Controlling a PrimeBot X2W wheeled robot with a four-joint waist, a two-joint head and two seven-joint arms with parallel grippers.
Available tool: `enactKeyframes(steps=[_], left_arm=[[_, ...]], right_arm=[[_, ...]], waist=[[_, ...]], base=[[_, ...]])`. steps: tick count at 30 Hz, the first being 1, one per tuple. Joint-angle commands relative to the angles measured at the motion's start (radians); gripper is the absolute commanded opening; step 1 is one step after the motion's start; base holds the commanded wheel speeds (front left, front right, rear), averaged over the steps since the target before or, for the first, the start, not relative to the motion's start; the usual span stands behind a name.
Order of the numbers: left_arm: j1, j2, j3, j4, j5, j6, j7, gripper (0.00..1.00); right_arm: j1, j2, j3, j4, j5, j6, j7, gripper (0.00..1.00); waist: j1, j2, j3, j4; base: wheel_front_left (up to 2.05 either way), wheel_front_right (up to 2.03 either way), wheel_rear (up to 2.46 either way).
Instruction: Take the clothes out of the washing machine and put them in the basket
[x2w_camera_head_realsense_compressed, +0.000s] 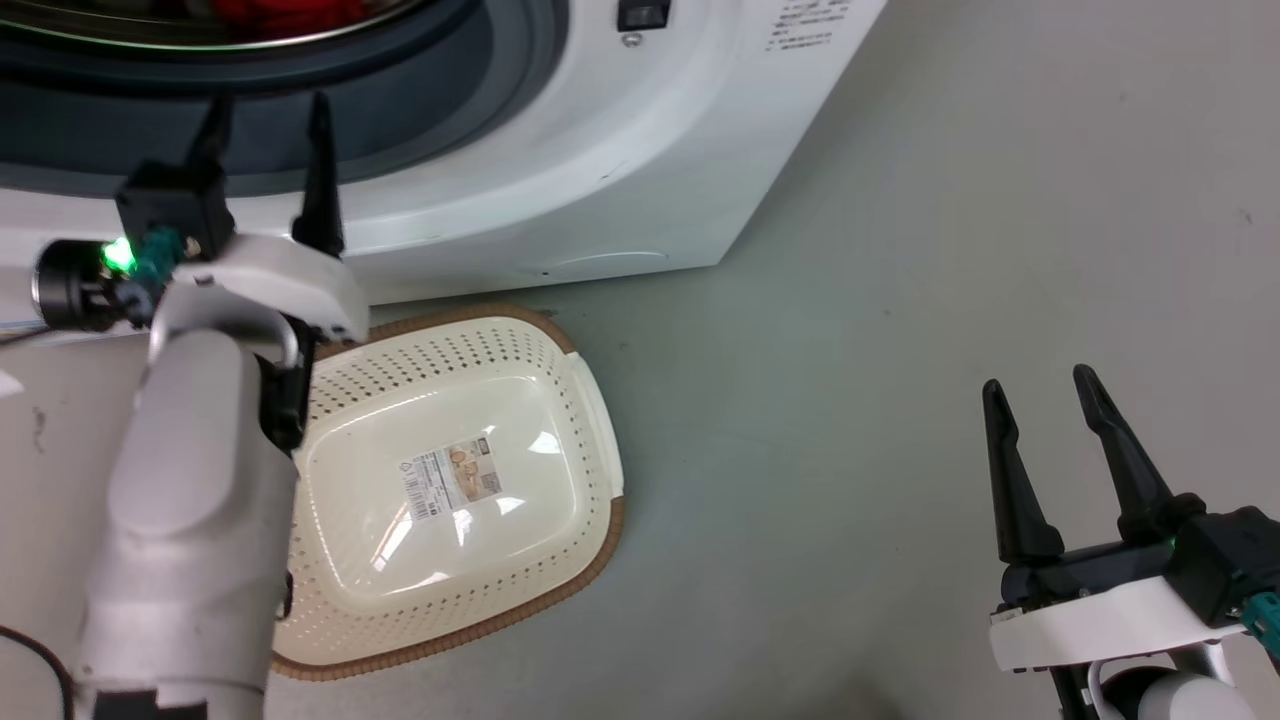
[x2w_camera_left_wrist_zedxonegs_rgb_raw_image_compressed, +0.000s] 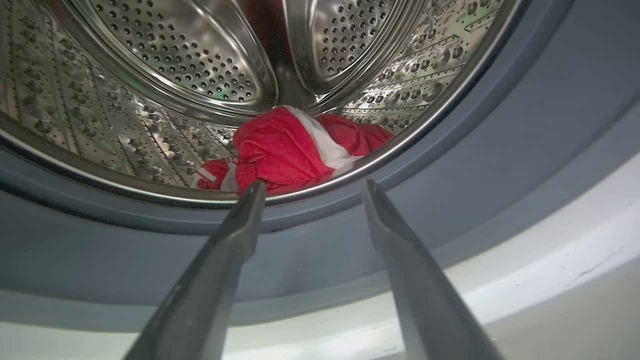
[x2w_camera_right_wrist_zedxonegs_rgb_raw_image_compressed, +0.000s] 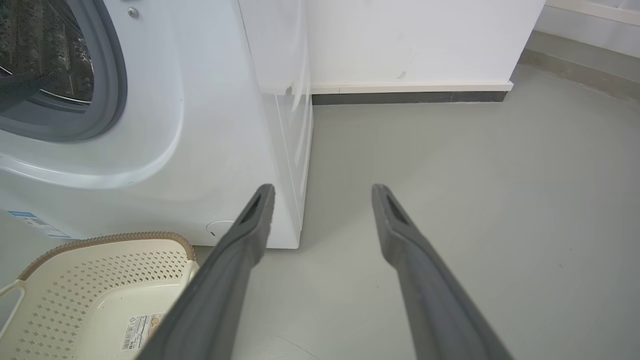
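The red clothes (x2w_camera_left_wrist_zedxonegs_rgb_raw_image_compressed: 295, 150) lie bunched low at the front of the steel drum (x2w_camera_left_wrist_zedxonegs_rgb_raw_image_compressed: 175, 60), just behind the grey seal (x2w_camera_left_wrist_zedxonegs_rgb_raw_image_compressed: 500, 150) of the washing machine (x2w_camera_head_realsense_compressed: 600, 150). I hold my left gripper (x2w_camera_left_wrist_zedxonegs_rgb_raw_image_compressed: 314, 186) spread and empty at the porthole's lower edge, aimed at them for a reach inward. The basket (x2w_camera_head_realsense_compressed: 520, 610) sits empty just below the opening, ready for the drop. My right gripper (x2w_camera_head_realsense_compressed: 1038, 385) hangs spread, well aside, out of the way.

Pale grey-green floor (x2w_camera_right_wrist_zedxonegs_rgb_raw_image_compressed: 450, 175), white wall (x2w_camera_right_wrist_zedxonegs_rgb_raw_image_compressed: 400, 40), dark skirting strip (x2w_camera_right_wrist_zedxonegs_rgb_raw_image_compressed: 400, 97) along its foot
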Motion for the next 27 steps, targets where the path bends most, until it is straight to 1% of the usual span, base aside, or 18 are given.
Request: enactKeyframes(steps=[1,7,15,21,27], left_arm=[[-0.054,0.020,0.002,0.053,0.005,-0.007,0.007,1.00],[-0.213,0.080,-0.001,0.202,-0.002,-0.029,0.073,1.00],[-0.396,0.142,-0.004,0.344,-0.024,-0.052,0.185,1.00],[-0.491,0.181,-0.005,0.403,-0.043,-0.062,0.254,1.00],[-0.580,0.222,-0.014,0.464,-0.058,-0.072,0.369,1.00]], right_arm=[[-0.012,0.001,0.003,0.010,0.014,0.000,-0.013,1.00],[-0.022,0.001,0.023,0.033,0.034,0.000,-0.034,1.00],[-0.040,0.001,0.067,0.062,0.066,0.000,-0.063,1.00],[-0.050,0.001,0.092,0.076,0.090,0.000,-0.078,1.00],[-0.060,0.001,0.119,0.093,0.108,0.000,-0.094,1.00]], waist=[[-0.0002,0.0000,0.018,-0.020],[-0.0002,0.0000,0.059,-0.056],[-0.0002,0.0000,0.113,-0.113],[-0.0002,0.0000,0.147,-0.151],[-0.0002,0.0000,0.186,-0.186]], base=[[0.00,0.00,0.00],[0.00,0.00,0.00],[0.00,0.00,0.00],[0.00,0.00,0.00],[0.00,0.00,0.00]])
